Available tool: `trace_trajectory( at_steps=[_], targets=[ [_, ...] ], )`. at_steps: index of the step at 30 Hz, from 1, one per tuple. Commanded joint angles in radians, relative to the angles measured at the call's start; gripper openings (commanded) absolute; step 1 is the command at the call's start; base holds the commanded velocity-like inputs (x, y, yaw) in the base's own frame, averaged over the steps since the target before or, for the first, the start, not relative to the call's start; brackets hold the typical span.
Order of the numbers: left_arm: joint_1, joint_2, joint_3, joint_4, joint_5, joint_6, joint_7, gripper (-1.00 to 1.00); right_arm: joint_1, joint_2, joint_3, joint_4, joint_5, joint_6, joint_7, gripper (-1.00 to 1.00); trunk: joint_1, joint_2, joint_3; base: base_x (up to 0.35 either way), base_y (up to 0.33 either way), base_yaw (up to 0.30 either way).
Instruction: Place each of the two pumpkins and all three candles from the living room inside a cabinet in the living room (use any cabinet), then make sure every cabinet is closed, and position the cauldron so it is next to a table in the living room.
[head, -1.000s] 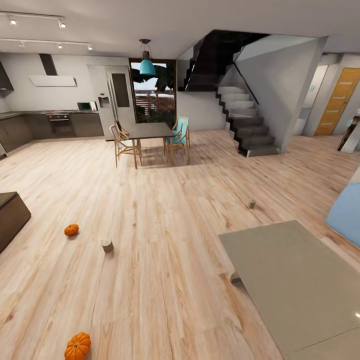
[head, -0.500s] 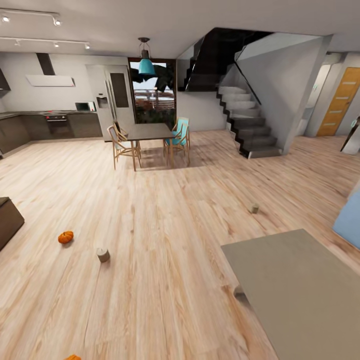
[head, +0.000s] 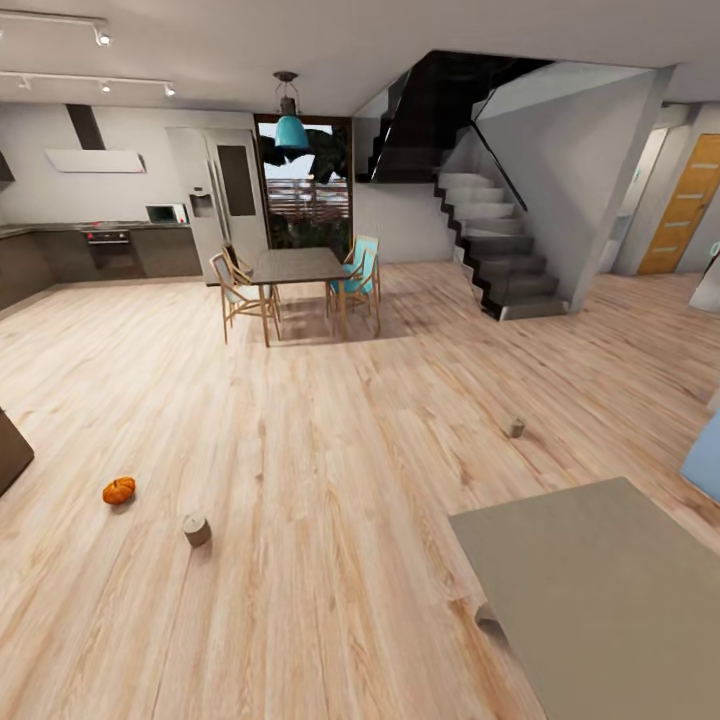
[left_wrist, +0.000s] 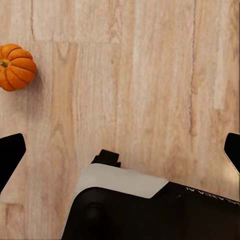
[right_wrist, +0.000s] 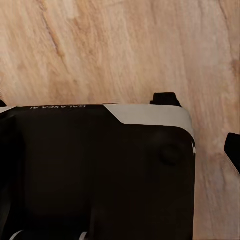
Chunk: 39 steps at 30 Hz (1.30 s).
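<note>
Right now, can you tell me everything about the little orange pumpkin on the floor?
The pumpkin is small, round and bright orange, with ribbed sides. In the head view it sits alone on the pale wooden floor, at the left side, with a small shadow under it. A stubby tan candle stands a little nearer to the robot, not touching it. The left wrist view shows a pumpkin close up: deep grooves between its ribs and a short dark stem. Nothing touches it except the floor.

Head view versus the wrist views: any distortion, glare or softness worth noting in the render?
Head view: wide-angle stretch, floor planks fan outward; the table top looks matt, no glare; the pumpkin and candle cast faint shadows. Left wrist view: another pumpkin is sharp, softly shadowed. Right wrist view: wood grain slightly soft, dark robot body in the foreground.
</note>
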Motion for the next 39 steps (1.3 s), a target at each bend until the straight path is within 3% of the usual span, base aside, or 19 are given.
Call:
trace_trajectory(
  at_steps=[1, 39],
  targets=[
    [-0.001, 0.000, -0.006, 0.000, 0.009, -0.004, 0.005, 1.00, 0.000, 0.001, -0.004, -0.002, 0.001, 0.006, -0.001, 1.00, 0.001, -0.001, -0.001, 0.290, 0.000, 0.000],
    [0.000, 0.000, -0.006, 0.000, 0.009, -0.004, 0.005, 1.00, 0.000, 0.001, -0.002, -0.002, 0.003, 0.006, -0.001, 1.00, 0.001, -0.001, -0.001, 0.292, 0.015, 0.025]
  ],
)
